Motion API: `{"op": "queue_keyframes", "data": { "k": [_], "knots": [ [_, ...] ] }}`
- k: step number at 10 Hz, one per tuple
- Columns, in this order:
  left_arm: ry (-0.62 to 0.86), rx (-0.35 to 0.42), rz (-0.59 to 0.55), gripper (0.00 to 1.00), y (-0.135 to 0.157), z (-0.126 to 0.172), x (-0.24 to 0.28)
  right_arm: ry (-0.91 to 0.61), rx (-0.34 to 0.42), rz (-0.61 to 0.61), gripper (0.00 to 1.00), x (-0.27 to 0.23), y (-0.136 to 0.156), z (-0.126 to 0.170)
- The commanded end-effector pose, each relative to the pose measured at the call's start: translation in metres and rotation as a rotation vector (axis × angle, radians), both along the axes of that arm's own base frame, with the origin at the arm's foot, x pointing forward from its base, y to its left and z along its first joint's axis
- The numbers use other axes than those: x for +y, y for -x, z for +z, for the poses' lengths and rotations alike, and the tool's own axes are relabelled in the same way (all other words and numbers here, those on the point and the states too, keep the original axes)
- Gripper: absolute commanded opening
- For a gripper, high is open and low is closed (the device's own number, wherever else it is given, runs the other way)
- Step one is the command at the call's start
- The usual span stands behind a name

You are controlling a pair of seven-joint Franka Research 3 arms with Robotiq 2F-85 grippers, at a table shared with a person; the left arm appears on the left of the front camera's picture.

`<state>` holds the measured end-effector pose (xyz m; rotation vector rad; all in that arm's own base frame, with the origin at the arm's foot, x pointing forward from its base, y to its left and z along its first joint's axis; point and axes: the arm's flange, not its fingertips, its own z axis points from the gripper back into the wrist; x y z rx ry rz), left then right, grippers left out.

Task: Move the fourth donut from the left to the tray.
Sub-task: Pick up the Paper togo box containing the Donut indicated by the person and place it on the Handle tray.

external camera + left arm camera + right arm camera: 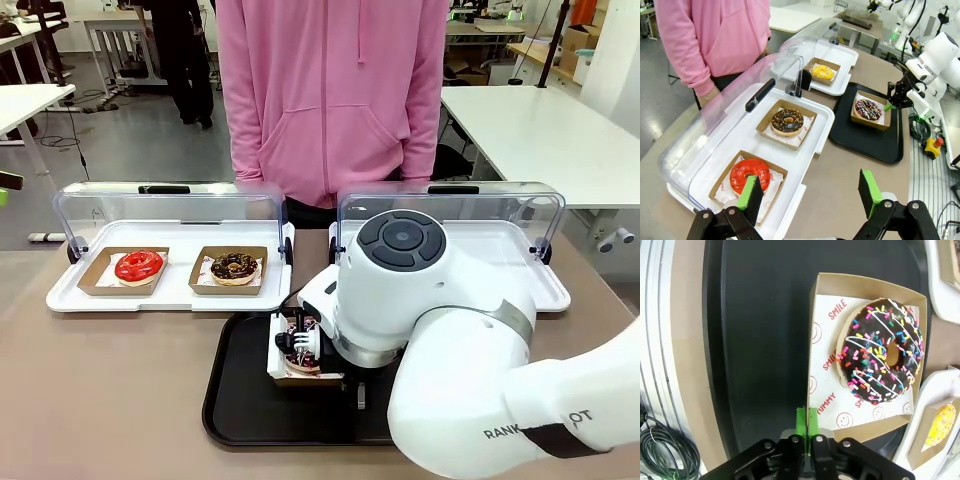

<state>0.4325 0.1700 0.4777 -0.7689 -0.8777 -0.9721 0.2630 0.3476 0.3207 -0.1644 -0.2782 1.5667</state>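
Here the tray [760, 330], black and wide, fills the upper left; the fourth donut [881, 351], chocolate with rainbow sprinkles, sits on paper printed "SMILE" and "YUMMY". The right hand [807, 421] pinches its holder's wall; the left hand [810, 192] gapes wide.

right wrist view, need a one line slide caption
Right gripper pinching the cardboard holder of the sprinkled chocolate donut on the black tray.

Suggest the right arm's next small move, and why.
Probably open the right gripper and lift straight up. The sprinkled chocolate donut in its cardboard holder already rests on the black tray, while the jaws look pinched on the holder's wall.
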Motion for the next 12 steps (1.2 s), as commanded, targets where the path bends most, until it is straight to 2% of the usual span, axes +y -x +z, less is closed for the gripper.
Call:
{"op": "queue_keyframes", "data": {
  "k": [1,7,8,9,10,11,12],
  "knots": [
    [0.009,-0.003,-0.004,1.00,0.001,0.002,-0.001,-0.025,-0.016,-0.005,0.02,-0.040,0.031,-0.020],
    [0.009,-0.003,-0.004,1.00,0.001,0.002,-0.001,-0.026,0.033,-0.002,0.02,-0.042,0.023,-0.031],
    [0.009,-0.003,-0.004,1.00,0.001,0.002,-0.001,-0.038,0.039,-0.013,0.59,-0.042,0.025,-0.030],
    [0.009,-0.003,-0.004,1.00,0.001,0.002,-0.001,-0.036,0.026,-0.007,0.59,-0.043,0.024,-0.025],
    [0.009,-0.003,-0.004,1.00,0.001,0.002,-0.001,-0.047,0.032,-0.017,1.00,-0.045,0.026,-0.019],
    [0.009,-0.003,-0.004,1.00,0.001,0.002,-0.001,-0.053,0.027,-0.025,0.62,-0.046,0.028,-0.010],
    [0.009,-0.003,-0.004,1.00,0.001,0.002,-0.001,-0.049,0.030,-0.037,1.00,-0.048,0.029,0.002]
  ]
}}
